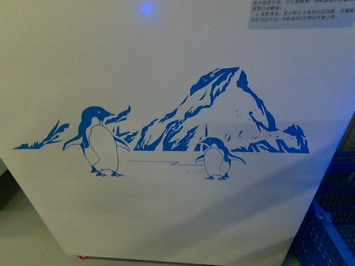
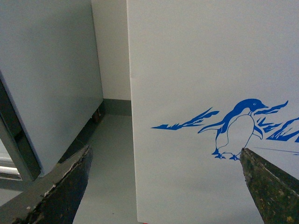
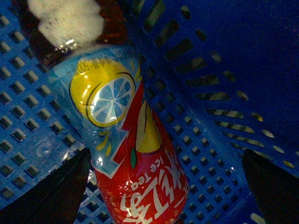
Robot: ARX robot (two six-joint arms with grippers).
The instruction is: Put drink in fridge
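Left gripper: jaws spread wide, nothing held between them. Its two fingers are dark, worn and scuffed, with pale flecks along the edges.

Right gripper: jaws spread wide, plain dark fingers either side of the drink. One finger lies just beside it, the other well apart.

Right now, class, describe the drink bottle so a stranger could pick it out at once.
Look into the blue plastic crate with its grid of holes. A clear bottle of dark drink lies inside it. Its label, with a yellow lemon slice and white ice tea lettering on red, stands out against all that blue.
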